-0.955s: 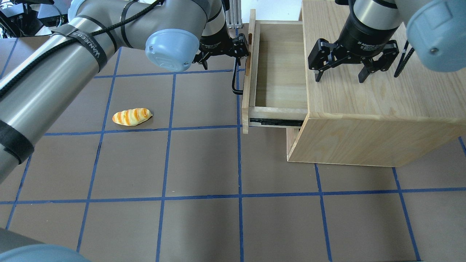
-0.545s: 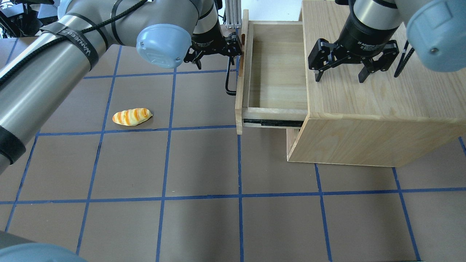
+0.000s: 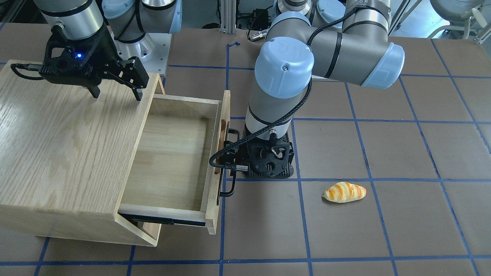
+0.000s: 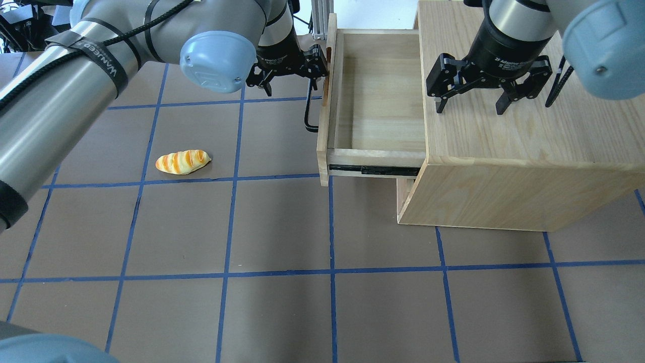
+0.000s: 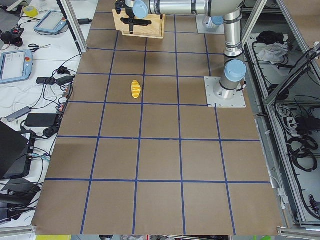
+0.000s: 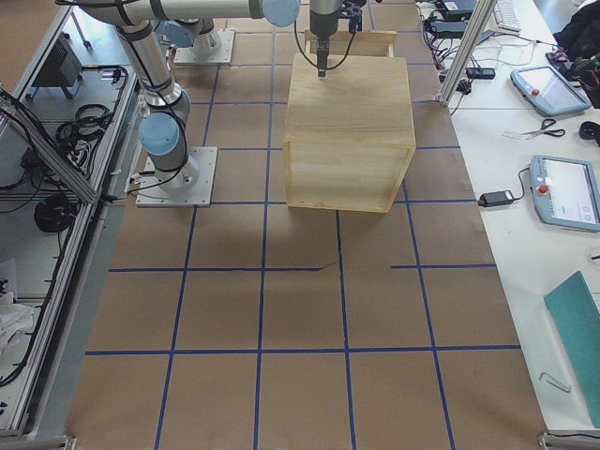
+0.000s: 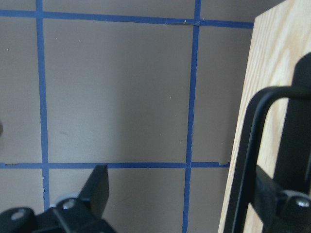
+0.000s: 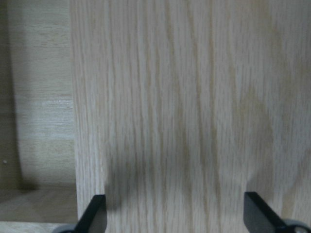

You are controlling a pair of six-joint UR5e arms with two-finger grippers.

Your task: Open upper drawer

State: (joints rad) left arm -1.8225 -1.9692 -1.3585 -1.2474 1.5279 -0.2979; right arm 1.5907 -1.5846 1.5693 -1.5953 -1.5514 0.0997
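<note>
Wide, shallow, light-wood upper drawer (image 4: 383, 116): stands well out of the large oak-grain cabinet (image 4: 529, 146) on the brown, blue-taped desk (image 4: 277, 227). A black slide rail shows along its side, and its front panel carries a long black metal bar handle (image 4: 308, 113). Left gripper (image 4: 316, 64): level with that front panel, jaws spread, the bar passing between them, one finger (image 7: 294, 121) on the panel side of the bar and the other out over the desk. Right gripper (image 4: 470, 108): hangs over the cabinet top, jaws spread; a yellow-and-orange striped bread-shaped toy (image 4: 182, 162) lies on the desk well apart from the drawer.
</note>
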